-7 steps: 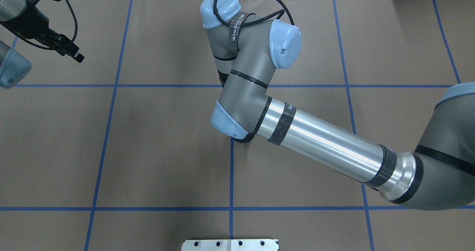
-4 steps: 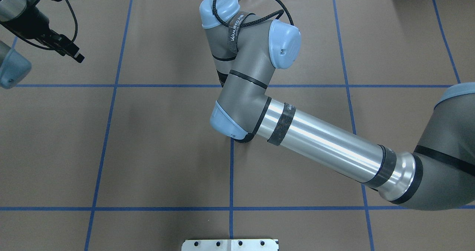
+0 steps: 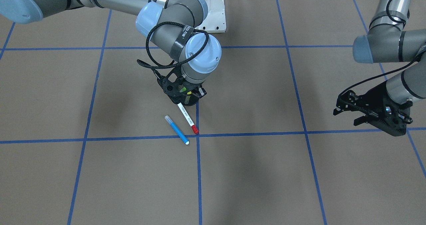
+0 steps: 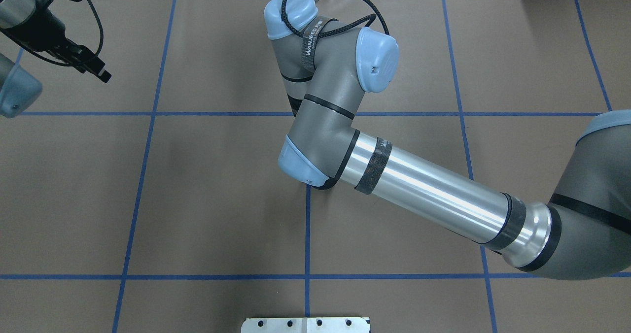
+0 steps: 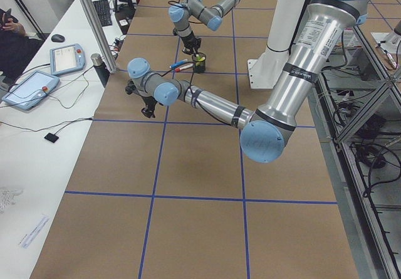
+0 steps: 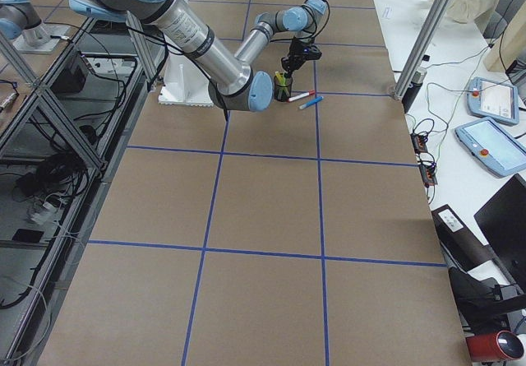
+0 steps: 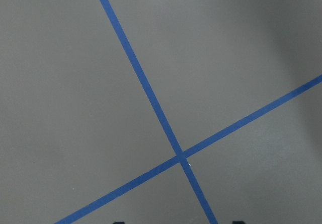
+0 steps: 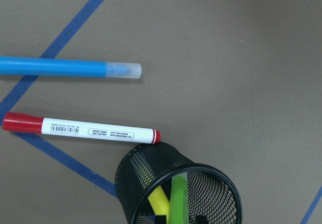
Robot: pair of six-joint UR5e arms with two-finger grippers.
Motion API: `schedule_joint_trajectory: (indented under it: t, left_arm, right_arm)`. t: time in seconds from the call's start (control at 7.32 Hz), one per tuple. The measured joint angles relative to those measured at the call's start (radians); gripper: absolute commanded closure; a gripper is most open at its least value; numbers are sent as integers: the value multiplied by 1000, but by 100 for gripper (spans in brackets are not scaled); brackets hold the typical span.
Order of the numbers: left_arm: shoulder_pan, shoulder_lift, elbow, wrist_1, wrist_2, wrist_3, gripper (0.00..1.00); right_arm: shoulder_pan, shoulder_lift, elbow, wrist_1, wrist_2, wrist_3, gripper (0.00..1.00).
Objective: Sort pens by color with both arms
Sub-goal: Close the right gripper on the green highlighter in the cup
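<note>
A blue pen with a clear cap (image 3: 176, 129) and a white pen with red ends (image 3: 187, 118) lie side by side on the brown table, both also in the right wrist view (blue pen (image 8: 70, 67), white pen (image 8: 80, 128)). A black mesh cup (image 8: 151, 176) holds the yellow highlighter (image 8: 158, 200) and the lime green highlighter (image 8: 177, 199). My right gripper (image 3: 183, 97) hangs straight over the cup (image 3: 189, 101); I cannot tell the state of its jaws. My left gripper (image 3: 346, 115) is open and empty, far off over bare table (image 4: 101, 74).
Blue tape lines (image 7: 151, 98) divide the brown table into squares. The white bolted pedestal (image 3: 214, 15) stands behind the cup. The right arm's forearm (image 4: 429, 195) spans the table's middle. Operator desks with tablets (image 6: 493, 99) flank the far edge.
The right arm's wrist and elbow have drifted very slightly to the left in the overhead view. The left arm has not moved.
</note>
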Motion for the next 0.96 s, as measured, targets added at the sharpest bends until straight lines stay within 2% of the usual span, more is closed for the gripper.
schedule_joint_trajectory:
  t: [0.14,0.27,0.96]
  left_arm:
    - [0,0,1,0,2,0,23]
    - [0,1,1,0,3,0,23]
    - [1,1,3,0,3,1,22]
  right_arm:
    - [0,0,1,0,0,0,77]
    - [-1,0,3,0,-1,0,67]
    - [-8,2,4,3,-6,0,52]
